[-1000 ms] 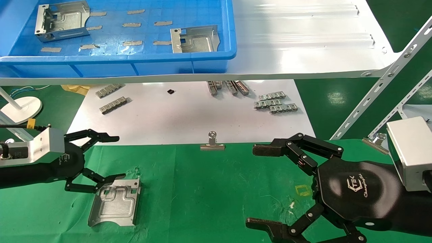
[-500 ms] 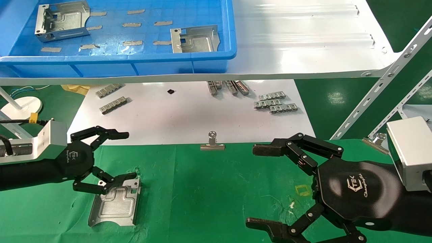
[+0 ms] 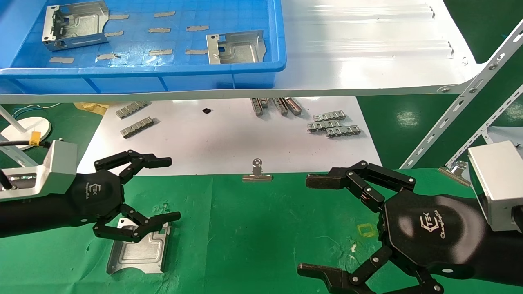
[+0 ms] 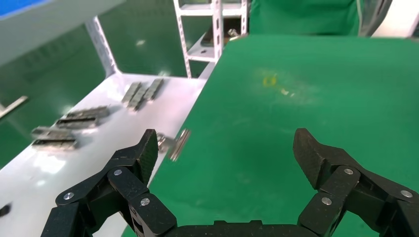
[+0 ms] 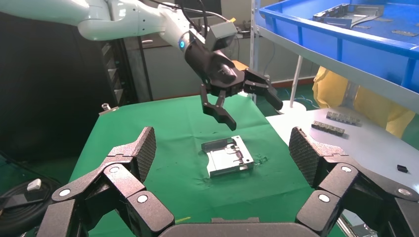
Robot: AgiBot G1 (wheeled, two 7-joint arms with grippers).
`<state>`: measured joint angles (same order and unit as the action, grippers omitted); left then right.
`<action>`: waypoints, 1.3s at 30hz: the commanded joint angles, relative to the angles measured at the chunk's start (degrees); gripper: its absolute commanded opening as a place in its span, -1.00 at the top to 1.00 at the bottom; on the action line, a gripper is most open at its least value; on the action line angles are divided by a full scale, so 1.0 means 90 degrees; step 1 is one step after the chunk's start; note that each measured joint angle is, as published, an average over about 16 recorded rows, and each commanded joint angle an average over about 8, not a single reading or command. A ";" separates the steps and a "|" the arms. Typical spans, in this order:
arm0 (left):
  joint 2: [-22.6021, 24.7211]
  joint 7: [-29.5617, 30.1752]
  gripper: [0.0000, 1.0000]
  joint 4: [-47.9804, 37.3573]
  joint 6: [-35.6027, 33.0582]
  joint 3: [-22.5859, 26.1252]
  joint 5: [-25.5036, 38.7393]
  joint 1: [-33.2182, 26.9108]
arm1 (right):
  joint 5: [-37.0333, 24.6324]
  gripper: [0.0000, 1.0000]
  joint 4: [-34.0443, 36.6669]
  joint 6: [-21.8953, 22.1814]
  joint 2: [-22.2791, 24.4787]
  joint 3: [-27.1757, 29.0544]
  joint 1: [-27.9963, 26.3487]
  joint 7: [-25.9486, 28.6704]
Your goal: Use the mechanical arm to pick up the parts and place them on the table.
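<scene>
The right gripper, a glossy black hexagonal palm with white logo and black linkage fingers, sits nearest the camera at the right of the table, a flat surface covered in wrinkled bright green cloth. Its fingers are spread wide apart and hold nothing. A small yellow square mark lies on the cloth just beside its palm.

The left gripper, of the same black construction, is positioned at the left of the table. Its fingers are spread apart and hold nothing. The right wrist view shows it raised clear above the cloth, with a silvery stamped sheet-metal bracket lying flat on the cloth below it. In the head view the lower finger overlaps the far edge of this bracket; the right wrist view shows a gap between them.

A silver binder clip grips the far edge of the green cloth at its centre. A second silver binder clip sits at the far right corner.

Beyond the cloth lies a flat white sheet carrying small grey ladder-like metal strips in several groups.

Above and beyond it, a glossy white shelf supports a blue plastic tray. Two further silvery brackets rest in the tray: one at its left and one near its right wall.
</scene>
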<state>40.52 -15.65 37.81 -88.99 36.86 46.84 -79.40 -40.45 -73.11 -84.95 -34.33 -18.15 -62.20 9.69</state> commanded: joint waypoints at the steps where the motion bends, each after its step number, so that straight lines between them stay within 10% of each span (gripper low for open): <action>1: -0.0037 0.0178 -1.00 0.0241 0.0022 -0.0140 -0.0034 0.0120 | 0.0000 -1.00 0.0000 0.0000 0.0000 0.0000 0.0000 0.0000; 39: -0.0649 0.3047 -1.00 0.4219 0.0383 -0.2462 -0.0600 0.2106 | 0.0007 -1.00 0.0002 0.0005 0.0004 -0.0007 0.0000 -0.0005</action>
<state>34.80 11.31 74.91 -85.59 15.21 41.58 -60.88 -40.38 -73.10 -84.91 -34.30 -18.21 -62.21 9.65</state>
